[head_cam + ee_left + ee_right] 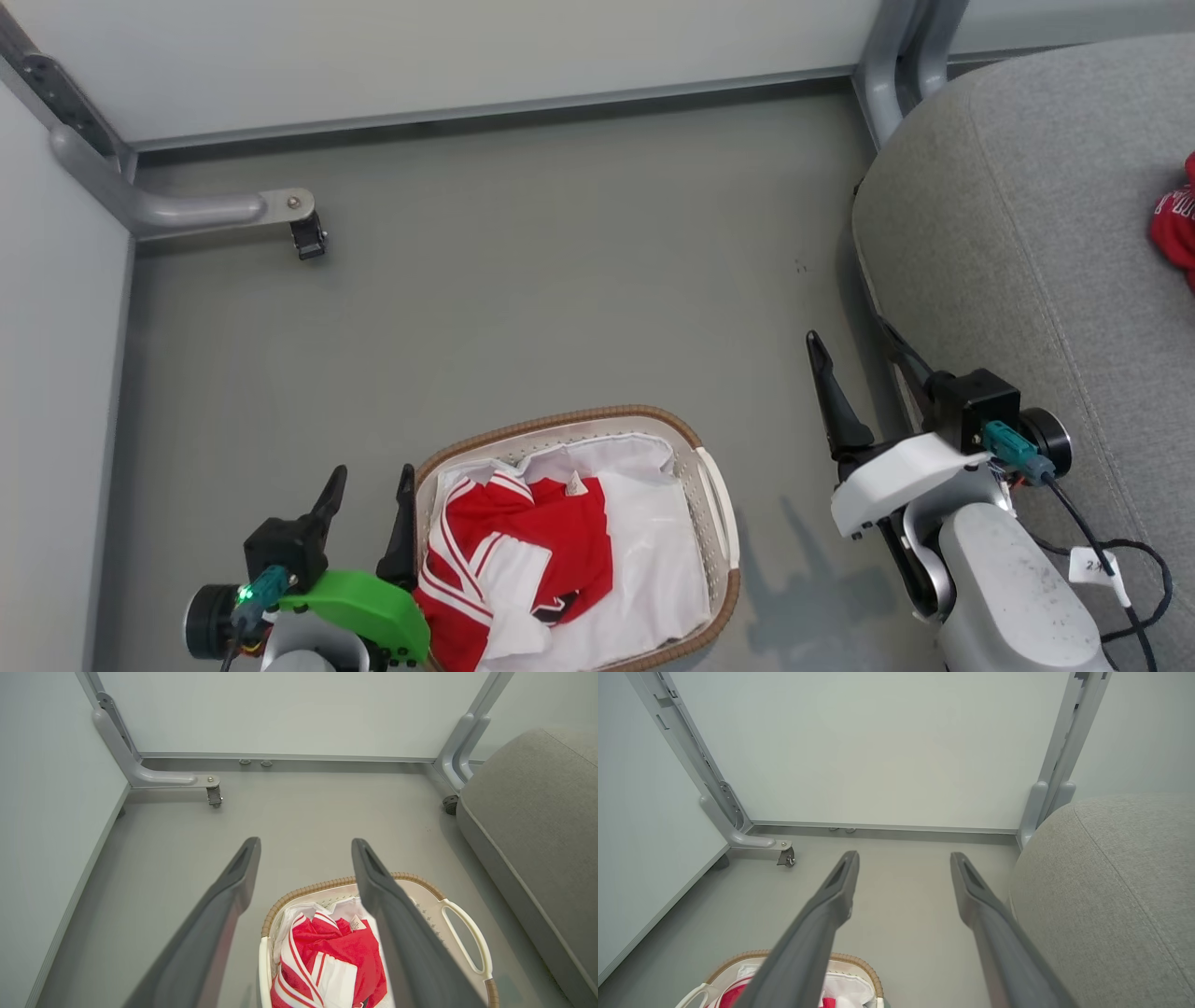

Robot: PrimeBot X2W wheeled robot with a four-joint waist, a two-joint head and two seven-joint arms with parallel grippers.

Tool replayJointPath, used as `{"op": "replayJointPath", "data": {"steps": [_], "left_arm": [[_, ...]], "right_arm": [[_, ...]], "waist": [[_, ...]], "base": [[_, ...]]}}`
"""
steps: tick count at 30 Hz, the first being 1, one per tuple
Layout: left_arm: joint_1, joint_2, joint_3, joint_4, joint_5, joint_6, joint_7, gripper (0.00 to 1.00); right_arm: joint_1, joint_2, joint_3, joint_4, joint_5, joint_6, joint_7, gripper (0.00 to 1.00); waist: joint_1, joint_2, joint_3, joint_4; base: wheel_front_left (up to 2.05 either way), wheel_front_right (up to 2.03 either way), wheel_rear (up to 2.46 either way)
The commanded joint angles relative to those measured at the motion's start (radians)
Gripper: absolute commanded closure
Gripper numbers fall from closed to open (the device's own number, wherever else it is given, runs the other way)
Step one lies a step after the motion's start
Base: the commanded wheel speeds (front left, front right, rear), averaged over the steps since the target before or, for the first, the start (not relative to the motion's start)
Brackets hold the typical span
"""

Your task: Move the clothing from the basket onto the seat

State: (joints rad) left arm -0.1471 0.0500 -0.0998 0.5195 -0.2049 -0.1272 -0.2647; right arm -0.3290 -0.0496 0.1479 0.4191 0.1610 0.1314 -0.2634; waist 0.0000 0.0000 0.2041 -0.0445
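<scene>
"Two grippers, is that right? How are they held?"

"Yes. In the head view the left gripper (372, 485) sits at the lower left, on an arm with a green cover. Its two dark fingers point up the frame and are spread wide, with nothing between them. Its right finger is just beside the left rim of the basket (560, 420); I cannot tell if they touch. The right gripper (854, 350) is at the lower right, over the grey floor (523, 280) between the basket and the seat (1027, 233). Its fingers are also parted wide and empty, and the outer one lies close along the seat's edge."

"What is in the basket?"

"It is an oval cream basket with a brown woven rim, standing on the floor. A white liner (653, 551) is inside. On the liner, towards the left side, lies crumpled clothing (551, 532), red with white stripes and a white panel. Part of it hangs over the near left rim."

"And the seat?"

"A large grey cushion fills the right of the frame. A second red garment (1178, 219) rests on it at the far right edge, cut off by the frame, with small white lettering too small to read."
</scene>
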Motion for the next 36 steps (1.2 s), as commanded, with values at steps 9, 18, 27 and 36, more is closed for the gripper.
{"op": "replayJointPath", "data": {"steps": [9,18,27,36], "left_arm": [[-0.147,0.003,-0.126,0.137,0.007,-0.004,0.000,0.00],[-0.303,0.009,-0.215,0.340,0.053,-0.004,0.000,0.00],[-0.503,0.019,-0.293,0.620,0.118,-0.003,0.011,0.00],[-0.618,0.034,-0.356,0.738,0.168,0.016,0.097,0.00]], "right_arm": [[-0.081,-0.004,0.017,-0.024,-0.008,-0.001,-0.002,0.00],[-0.149,-0.004,0.038,-0.057,0.007,-0.001,-0.002,0.00],[-0.196,-0.003,0.059,-0.077,0.026,-0.001,-0.002,0.00],[-0.221,-0.003,0.082,-0.097,0.069,-0.001,-0.002,0.00]], "waist": [[0.0000,0.0000,0.204,-0.060],[0.0000,0.0000,0.348,-0.097],[0.0000,0.0000,0.466,-0.135],[0.0000,0.0000,0.553,-0.176]], "base": [[0.00,0.00,0.00],[0.00,0.00,0.00],[0.00,0.00,0.00],[0.00,0.00,0.00]]}}
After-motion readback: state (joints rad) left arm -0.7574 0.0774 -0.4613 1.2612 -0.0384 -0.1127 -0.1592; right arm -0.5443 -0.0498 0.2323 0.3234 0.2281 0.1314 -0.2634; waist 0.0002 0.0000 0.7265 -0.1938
